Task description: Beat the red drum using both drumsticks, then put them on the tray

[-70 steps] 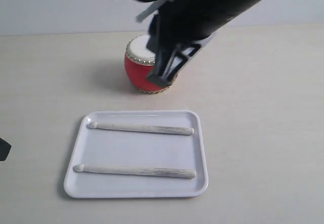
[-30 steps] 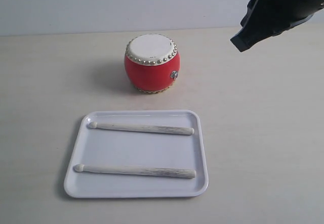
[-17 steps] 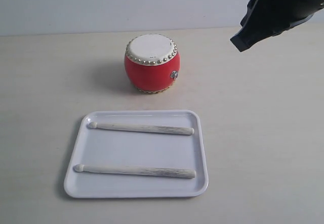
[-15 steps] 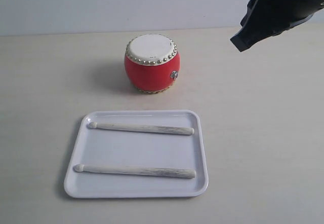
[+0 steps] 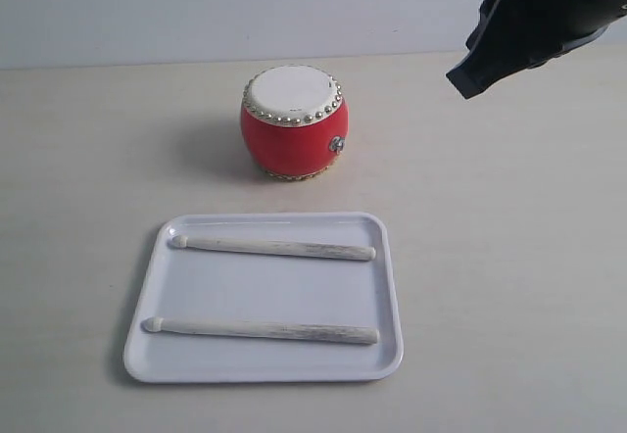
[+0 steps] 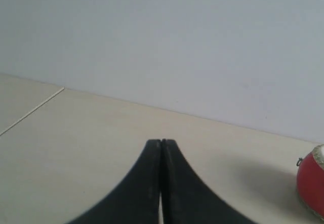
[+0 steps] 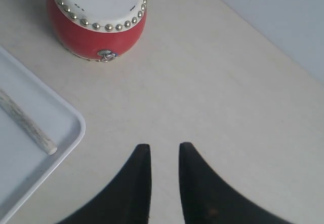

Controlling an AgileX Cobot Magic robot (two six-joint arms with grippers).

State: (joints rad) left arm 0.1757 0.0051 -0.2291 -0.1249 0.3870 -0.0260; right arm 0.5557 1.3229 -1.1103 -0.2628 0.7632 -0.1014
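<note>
Drumsticks lie side by side inside the tray, roughly parallel and well apart. One lies along the long side nearest the red drum, the other along the opposite long side. Their small rounded tips both point toward the left of the exterior view. The white tray sits flat on the pale tabletop, near the drum but not touching it. The drum stands upright, its white skin facing up inside a ring of gold studs.

Neither hand touches any of these things. The right hand hangs over bare tabletop beside a corner of the tray. Its two dark fingers are parted by a narrow gap, with nothing between them. The drum and the blunt end of one stick lie ahead of it in the right wrist view. In the exterior view the right arm shows as a dark shape at the upper right, clear of the drum.

The left hand has its fingers pressed together and grips nothing. It is held high above the tabletop and faces a plain wall, with only an edge of the drum in its view.
</note>
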